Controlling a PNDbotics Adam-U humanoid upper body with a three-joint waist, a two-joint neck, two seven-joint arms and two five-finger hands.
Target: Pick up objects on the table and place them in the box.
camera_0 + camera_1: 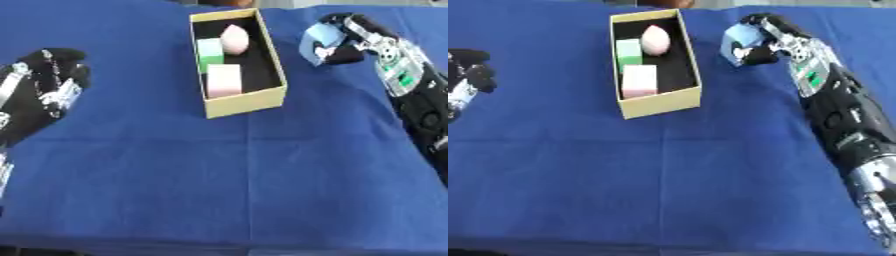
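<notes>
Near edge: bare blue cloth over the table; I see nothing loose left on it.
Left robot hand: resting at the left side, well apart from the box, fingers curled in with nothing inside them as far as I can tell.
Right robot hand: up at the far right, fingers and thumb curled round a light blue block; it sits just beside the box's right wall, not yet over the opening.
Box: yellow card walls, black floor, standing slightly askew at the far middle of the table.
Already inside: a pink egg shape at the far end, a green block along the left wall, a pink block toward the near end.
Step in hand: I judge this to be carrying the light blue block across to drop it in.
How I'd do it well: lift enough to clear the right wall, move left until the block is over the bare black strip along the right side, then lower and let go there, so it doesn't land on the pink pieces or clip the rim.
Risk: catching the thin wall could shove the box.
</notes>
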